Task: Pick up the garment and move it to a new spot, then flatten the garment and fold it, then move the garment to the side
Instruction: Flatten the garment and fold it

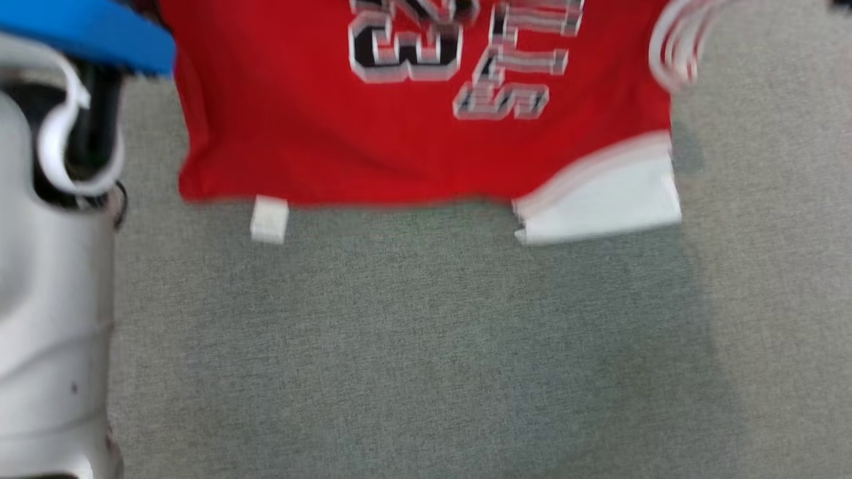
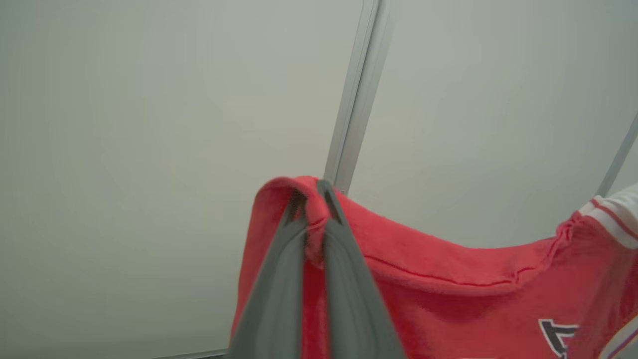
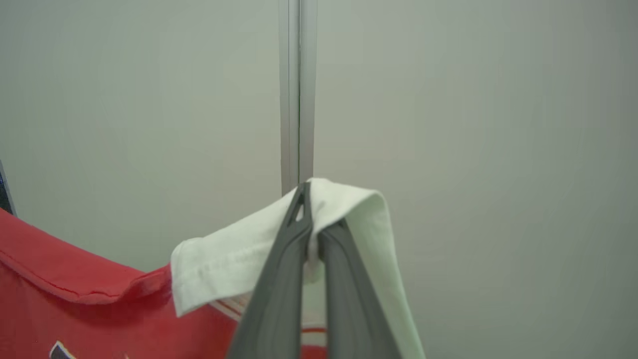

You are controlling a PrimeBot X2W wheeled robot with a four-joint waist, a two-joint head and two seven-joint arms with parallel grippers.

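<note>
The red cloth jersey with white sleeves and black-and-white lettering [image 1: 426,153] hangs from both pincers over the grey cloth-covered table [image 1: 426,346]. The head view is blurred. In it, the jersey's straight edge crosses the table, with a small white tag [image 1: 269,219] at the robot's left and a white sleeve [image 1: 599,199] at its right. The left gripper [image 2: 311,192] is nipped tight on a fold of the jersey's red hemmed edge, and the cloth drapes away from its long dark fingers [image 2: 279,289]. The right gripper [image 3: 319,207] is clamped on the folded white sleeve cloth. Behind both grips stands a pale wall [image 2: 149,124] with a metal strip [image 2: 356,99]. The robot's pale forearm [image 1: 46,332] stands over the table's left side.
</note>
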